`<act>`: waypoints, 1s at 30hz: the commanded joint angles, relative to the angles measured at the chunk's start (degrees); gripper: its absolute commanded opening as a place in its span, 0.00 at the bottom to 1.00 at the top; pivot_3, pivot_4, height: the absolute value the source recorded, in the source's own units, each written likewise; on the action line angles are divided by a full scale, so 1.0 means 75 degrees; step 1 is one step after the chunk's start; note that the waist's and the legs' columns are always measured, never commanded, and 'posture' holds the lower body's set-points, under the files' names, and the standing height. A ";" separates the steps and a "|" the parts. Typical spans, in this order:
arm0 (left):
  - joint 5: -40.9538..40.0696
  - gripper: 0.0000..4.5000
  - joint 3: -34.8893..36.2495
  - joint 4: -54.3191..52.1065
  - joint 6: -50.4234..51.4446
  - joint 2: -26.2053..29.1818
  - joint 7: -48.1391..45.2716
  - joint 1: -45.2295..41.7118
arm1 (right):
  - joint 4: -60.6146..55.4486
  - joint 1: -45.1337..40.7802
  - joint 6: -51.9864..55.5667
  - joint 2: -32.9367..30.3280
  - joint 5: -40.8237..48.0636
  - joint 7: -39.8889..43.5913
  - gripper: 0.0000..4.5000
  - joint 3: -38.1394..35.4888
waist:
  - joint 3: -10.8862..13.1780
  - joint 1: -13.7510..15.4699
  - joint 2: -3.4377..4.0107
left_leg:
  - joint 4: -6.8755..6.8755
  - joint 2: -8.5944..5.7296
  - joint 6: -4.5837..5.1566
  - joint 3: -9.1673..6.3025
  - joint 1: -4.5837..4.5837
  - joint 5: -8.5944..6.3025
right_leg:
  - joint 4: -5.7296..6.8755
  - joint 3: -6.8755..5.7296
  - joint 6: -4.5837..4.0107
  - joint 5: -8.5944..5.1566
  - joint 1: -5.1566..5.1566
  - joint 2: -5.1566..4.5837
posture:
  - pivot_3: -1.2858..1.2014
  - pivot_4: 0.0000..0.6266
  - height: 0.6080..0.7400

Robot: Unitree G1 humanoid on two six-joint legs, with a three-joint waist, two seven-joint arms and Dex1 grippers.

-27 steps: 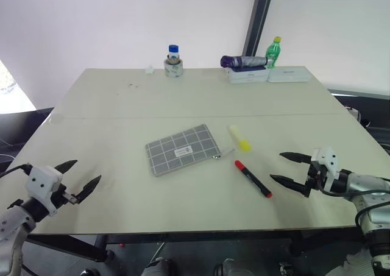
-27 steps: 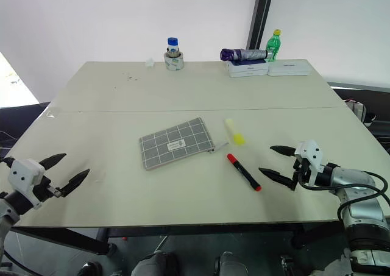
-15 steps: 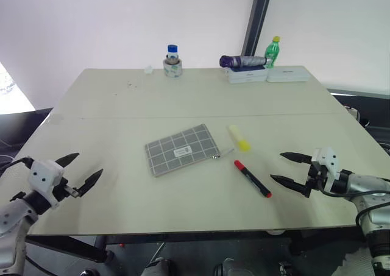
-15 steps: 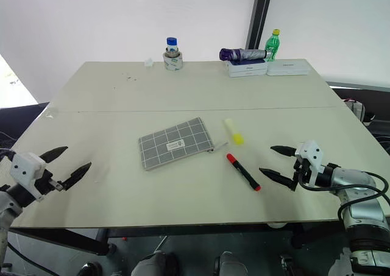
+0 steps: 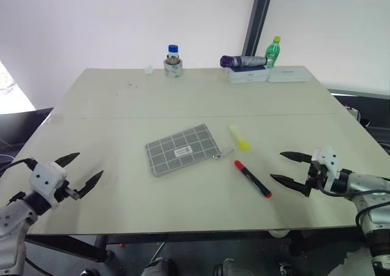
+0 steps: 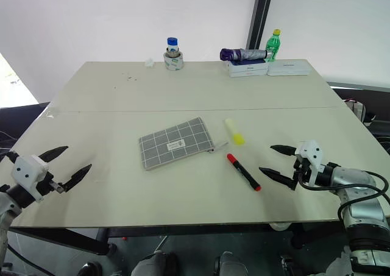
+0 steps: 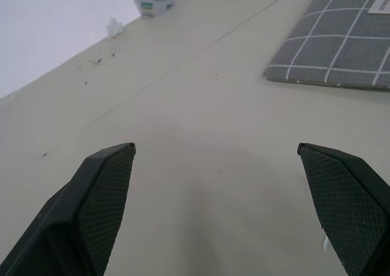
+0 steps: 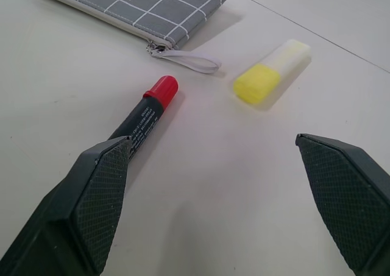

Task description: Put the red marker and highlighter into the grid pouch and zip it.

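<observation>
Red marker [image 5: 253,178]: slim, black barrel, red cap and red end. Lies flat on the table [image 5: 122,105], long axis diagonal, cap toward the far left corner, red end toward the near right corner.

Highlighter [image 5: 239,138]: short, thick, yellow body, paler whitish cap pointing toward the far edge. Lies just beyond the marker, apart from it.

Grid pouch [image 5: 183,149]: flat grey fabric rectangle, white grid lines, small white label; zipper edge with white pull strap faces the pens. Mid-table, slightly skewed.

Left gripper [image 5: 81,173]: fingers spread wide, empty, over the near left corner.

Right gripper [image 5: 284,169]: fingers spread wide, empty, near the marker's red end.
</observation>
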 commanded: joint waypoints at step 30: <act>0.6305 1.00 -0.4224 0.4603 -0.7188 0.1018 0.3230 -0.4103 | 0.3673 -0.4405 -0.2092 0.3130 -0.4344 -0.5188 0.01 0.3041 | -0.0001 -0.0019 0.0006 | -0.0022 0.0006 -0.0068 0.0056 -0.0008 0.0045 | 0.0022 0.0011 0.0004 -0.0001 -0.0039 0.0036 | 0.52 0.24 1.00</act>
